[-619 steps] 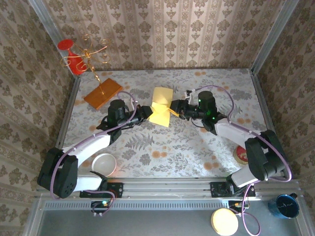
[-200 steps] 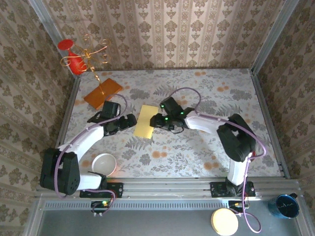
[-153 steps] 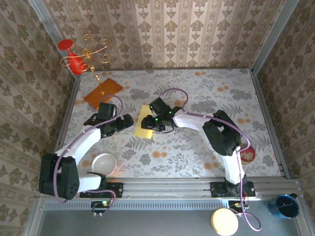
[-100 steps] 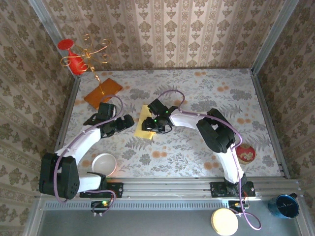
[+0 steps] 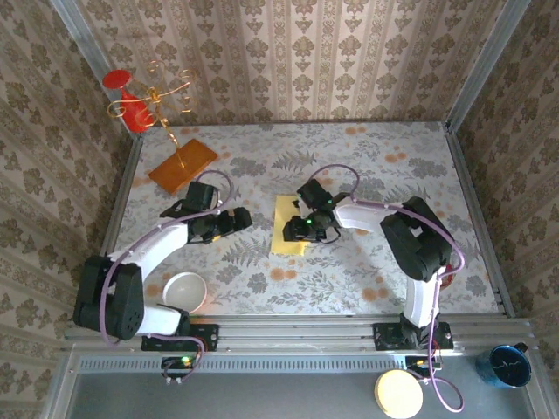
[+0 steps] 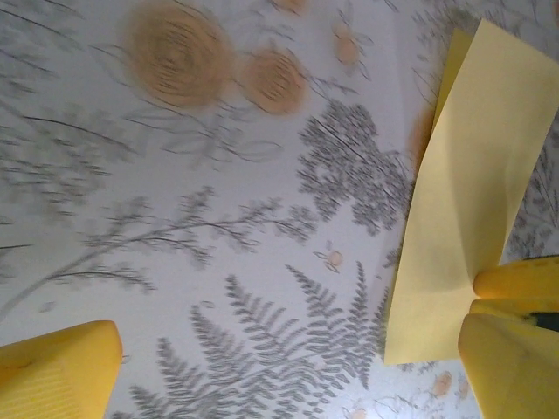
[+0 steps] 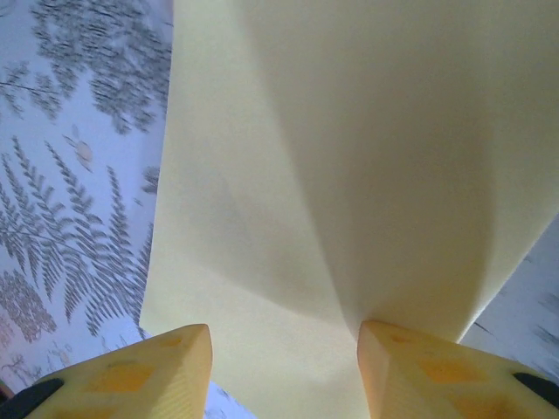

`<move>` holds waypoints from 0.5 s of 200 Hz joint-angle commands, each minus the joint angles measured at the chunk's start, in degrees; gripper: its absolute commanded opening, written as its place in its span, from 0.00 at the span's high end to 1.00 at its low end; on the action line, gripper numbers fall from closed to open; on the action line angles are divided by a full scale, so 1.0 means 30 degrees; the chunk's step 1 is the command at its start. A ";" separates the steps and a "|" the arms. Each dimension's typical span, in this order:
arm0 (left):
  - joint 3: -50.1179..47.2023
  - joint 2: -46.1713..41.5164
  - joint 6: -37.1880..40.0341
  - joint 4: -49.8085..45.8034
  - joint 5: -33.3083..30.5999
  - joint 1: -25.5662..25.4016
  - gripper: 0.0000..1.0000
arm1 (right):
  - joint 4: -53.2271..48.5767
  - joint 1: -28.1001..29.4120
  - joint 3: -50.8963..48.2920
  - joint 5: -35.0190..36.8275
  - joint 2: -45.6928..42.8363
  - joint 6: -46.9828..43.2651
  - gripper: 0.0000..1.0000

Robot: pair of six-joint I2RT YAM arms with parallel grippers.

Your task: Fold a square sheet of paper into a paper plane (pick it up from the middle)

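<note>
Lying folded near the middle of the table (image 5: 367, 157), the paper (image 5: 288, 234) was half creased lengthwise and not yet shaped into a plane. It was pressed at its right edge by the right gripper (image 5: 307, 229), jaws part-open over it; the left gripper (image 5: 240, 218), jaws wide and empty, was held just beside it.

The square sheet of paper (image 7: 349, 175) is thin, matt pale-yellow paper. The table (image 5: 367, 262) carries a printed floral cover, perhaps cloth. The fingers (image 7: 419, 375) look like smooth yellow plastic.

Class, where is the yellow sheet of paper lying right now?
In the top view, the yellow sheet of paper lies mid-table, against the right hand, with the left hand to its left.
</note>
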 commanded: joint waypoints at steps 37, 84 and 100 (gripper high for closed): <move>0.1710 0.1837 -0.1577 0.0855 0.0841 -0.2990 0.01 | 0.4809 -0.0911 -0.3141 0.0598 -0.2953 0.5022 0.46; 0.1916 0.3211 -0.3118 0.2151 0.2201 -0.4058 0.11 | 0.5705 -0.1485 -0.3351 0.0127 -0.1827 0.5947 0.53; 0.2050 0.3572 -0.3369 0.2322 0.2430 -0.4294 0.15 | 0.5846 -0.1543 -0.3265 0.0127 -0.1600 0.5951 0.54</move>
